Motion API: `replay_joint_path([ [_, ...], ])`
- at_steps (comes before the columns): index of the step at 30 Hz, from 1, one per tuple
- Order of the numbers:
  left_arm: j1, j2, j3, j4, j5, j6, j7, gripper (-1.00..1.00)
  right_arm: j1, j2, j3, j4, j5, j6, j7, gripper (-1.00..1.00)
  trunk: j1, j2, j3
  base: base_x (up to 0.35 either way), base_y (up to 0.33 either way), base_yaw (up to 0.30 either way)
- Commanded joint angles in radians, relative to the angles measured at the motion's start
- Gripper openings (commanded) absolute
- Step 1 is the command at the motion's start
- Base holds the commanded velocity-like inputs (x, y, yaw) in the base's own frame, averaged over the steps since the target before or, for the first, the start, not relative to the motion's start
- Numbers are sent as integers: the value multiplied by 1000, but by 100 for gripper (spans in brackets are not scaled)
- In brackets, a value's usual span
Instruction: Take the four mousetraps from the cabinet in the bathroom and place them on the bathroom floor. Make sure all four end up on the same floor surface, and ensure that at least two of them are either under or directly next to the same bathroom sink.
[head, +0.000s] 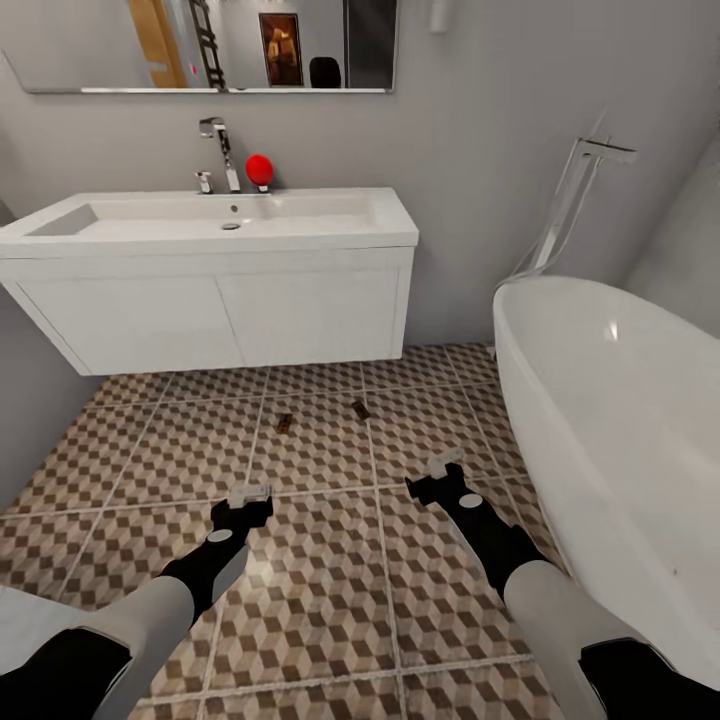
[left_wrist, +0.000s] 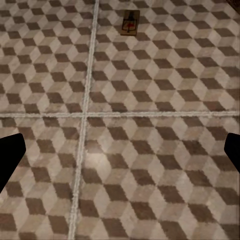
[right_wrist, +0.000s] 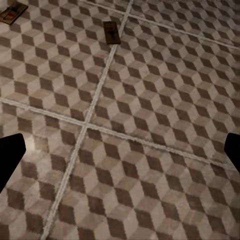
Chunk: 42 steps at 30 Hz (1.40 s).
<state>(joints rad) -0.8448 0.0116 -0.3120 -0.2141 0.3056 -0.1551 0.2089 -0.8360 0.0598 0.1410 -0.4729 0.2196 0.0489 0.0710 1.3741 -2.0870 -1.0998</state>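
Two mousetraps are lying flat on the bathroom floor (head: 330, 600), both just in front of the bathroom sink (head: 210, 225): the left mousetrap (head: 284, 423) is sitting near the front edge of the sink's white drawer unit (head: 230, 315), and the right mousetrap (head: 360, 409) is lying just beside it, toward the bathtub (head: 620, 400). One sink, one bathtub, one chrome sink tap (head: 222, 150), one red object (head: 259, 169) beside the tap and one mirror (head: 200, 45) above the sink are showing. Both traps are resting well apart from the pincers, between them and the sink. The left gripper (head: 250, 493) is hovering over the tiles farther from the sink than the left trap, its two fingers spread apart and holding nothing; in the left wrist view one trap (left_wrist: 130, 22) is lying ahead of the dark fingertips (left_wrist: 10, 157). The right gripper (head: 438, 470) is likewise standing with its fingers parted and empty, nearer the bathtub; the right wrist view is showing both traps, one (right_wrist: 111, 32) on a grout line and the other (right_wrist: 12, 13) off to the side. Both arms are reaching forward and down from the robot's body toward the sink, forearms angled low over the floor.
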Motion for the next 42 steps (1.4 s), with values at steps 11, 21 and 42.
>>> replay_joint_path([
  [11,0,-1,-9,21,9,-3,4,100,0,-1,-1,2,11,5,3,100,-42,77,41,0,0,0],
  [21,0,-1,-9,56,9,-5,4,100,0,-5,-1,26,11,-18,4,100,-81,147,80,0,0,0],
  [42,46,-17,-10,164,9,-101,4,100,0,-9,-1,110,11,-118,8,100,-161,294,162,0,0,0],
])
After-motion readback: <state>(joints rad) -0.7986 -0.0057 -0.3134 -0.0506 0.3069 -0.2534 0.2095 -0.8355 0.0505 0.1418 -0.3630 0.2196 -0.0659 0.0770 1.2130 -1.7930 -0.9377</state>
